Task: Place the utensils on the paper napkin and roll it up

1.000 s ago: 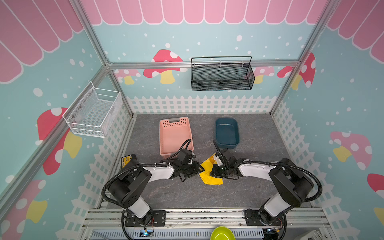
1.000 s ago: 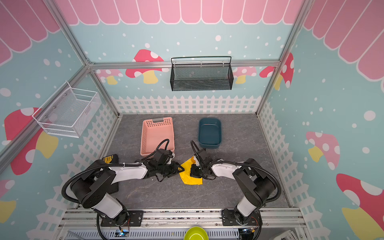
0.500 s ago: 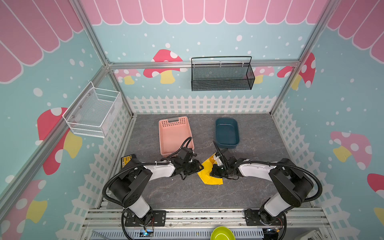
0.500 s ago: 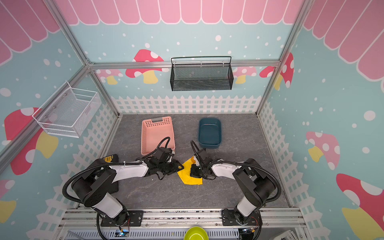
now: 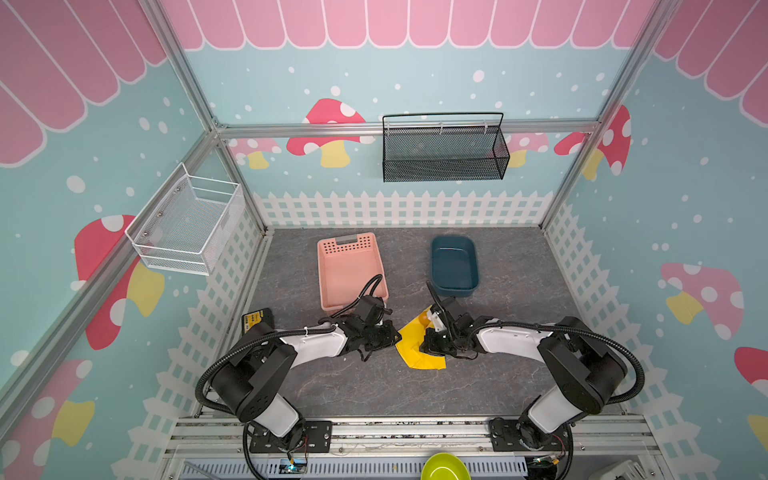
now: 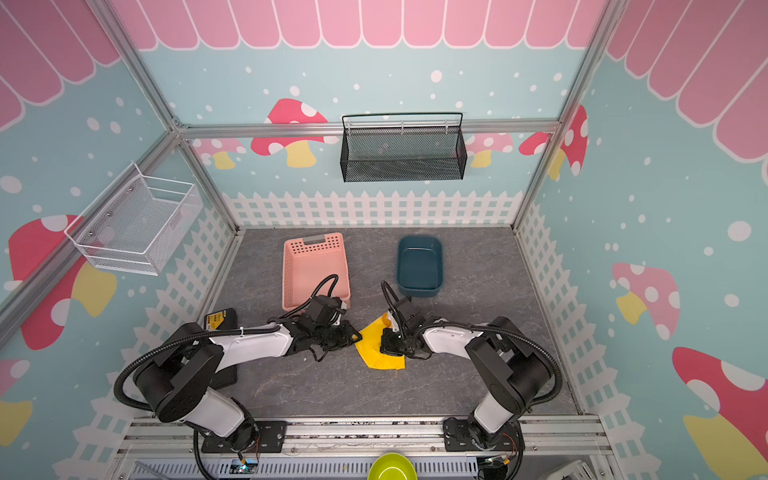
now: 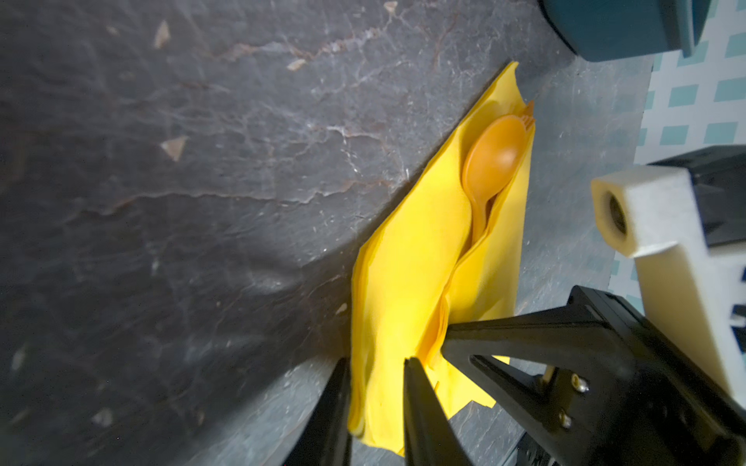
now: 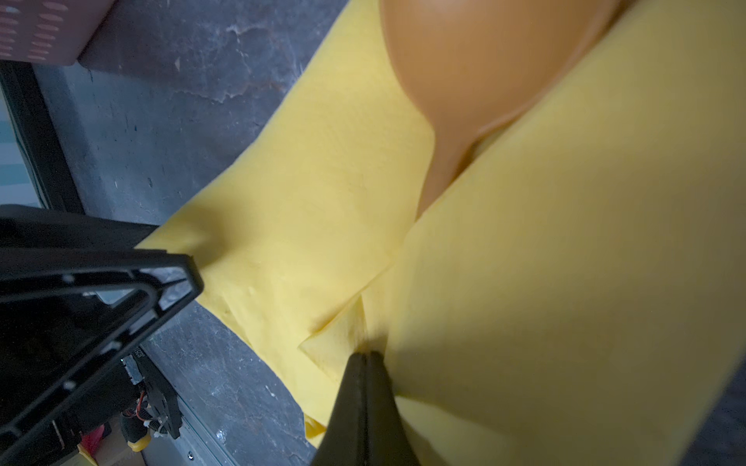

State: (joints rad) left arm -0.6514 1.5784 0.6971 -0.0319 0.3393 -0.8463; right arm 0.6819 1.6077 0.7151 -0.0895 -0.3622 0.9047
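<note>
We start with the grey table (image 5: 353, 386), where the left arm (image 5: 316, 345) and the right arm (image 5: 511, 340) reach toward each other near its front. Behind them stand the pink basket (image 5: 349, 270) and the blue bin (image 5: 453, 262), both apart from the work. Between the 2 wrists the paper napkin (image 5: 415, 351) lies on the table. Only its right side is folded in over the utensils (image 7: 480, 214), so it makes a loose, narrow wrap, not a flat square.

The left gripper (image 7: 375, 361) has 1 finger on each side of the open left flap at the end nearer the arms, and paper lies in the gap. We read that as a grasp still closing on the napkin. The right gripper (image 8: 365, 357) is clenched, tips together, pinching a thin layer of the opposite flap.

Smallest of all, the spoon (image 7: 492, 157) sits in the crease with its bowl showing at the open end. Just past it is 1 more orange tip (image 7: 527, 111), and the rest is hidden under paper.

We judge the napkin light, limp and easy to tear. It is best gripped at a folded edge, through several layers and never by a single ply. The plastic pieces look stiff, light and smooth, and they are likely to slide out of the open end if the wrap tilts.
</note>
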